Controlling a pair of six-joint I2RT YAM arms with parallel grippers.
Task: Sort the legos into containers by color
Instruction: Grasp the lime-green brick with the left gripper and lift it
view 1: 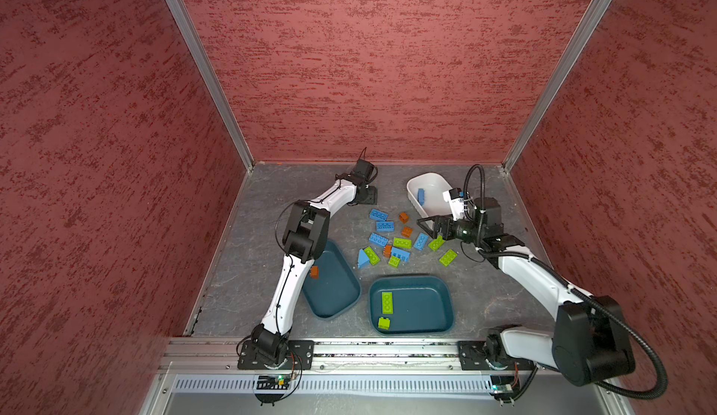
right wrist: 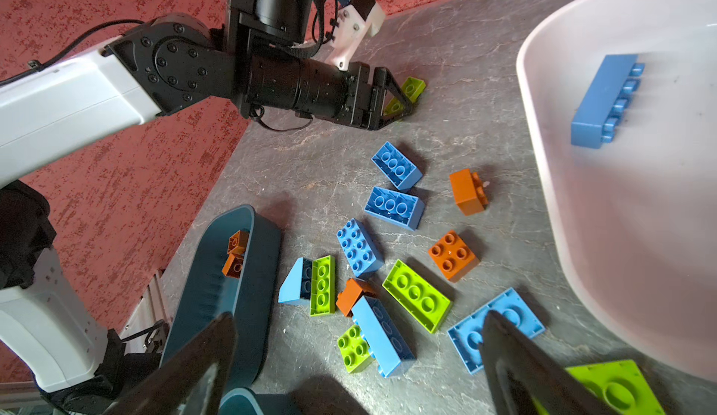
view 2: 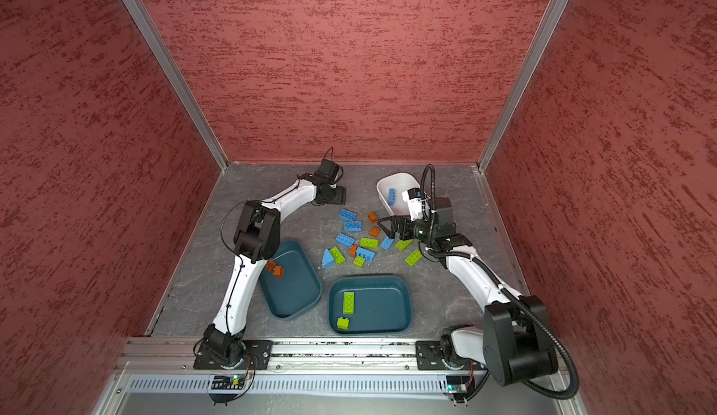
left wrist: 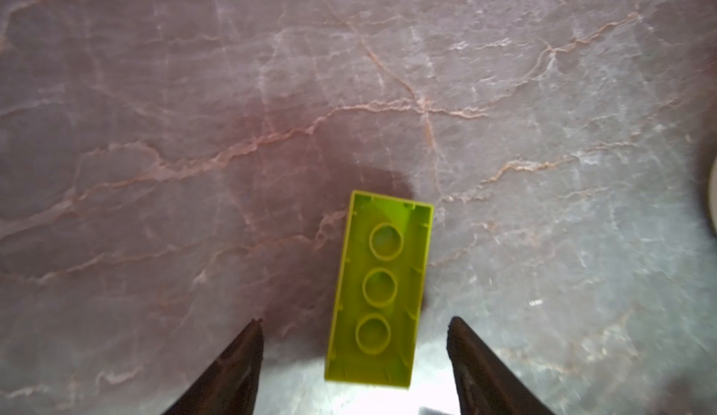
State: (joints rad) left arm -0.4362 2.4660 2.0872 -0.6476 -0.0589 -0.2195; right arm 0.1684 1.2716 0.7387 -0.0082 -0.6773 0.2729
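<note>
Left wrist view — lime lego (left wrist: 378, 289) blurred, left claw (left wrist: 355, 320) cropped.

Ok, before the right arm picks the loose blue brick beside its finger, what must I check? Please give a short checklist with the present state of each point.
1. Open jaws: ok, the right end effector stands wide.
2. Empty grip: ok, it holds nothing.
3. Target free: cannot tell, a finger hides part of the loose blue brick and a lime piece lies close.
4. Goal sorted: ok, the visible part of the white tub holds only a long blue brick.
5. Other arm clear: ok, the left end effector is beyond the pile, open, a lime brick between its jaws untouched.
</note>
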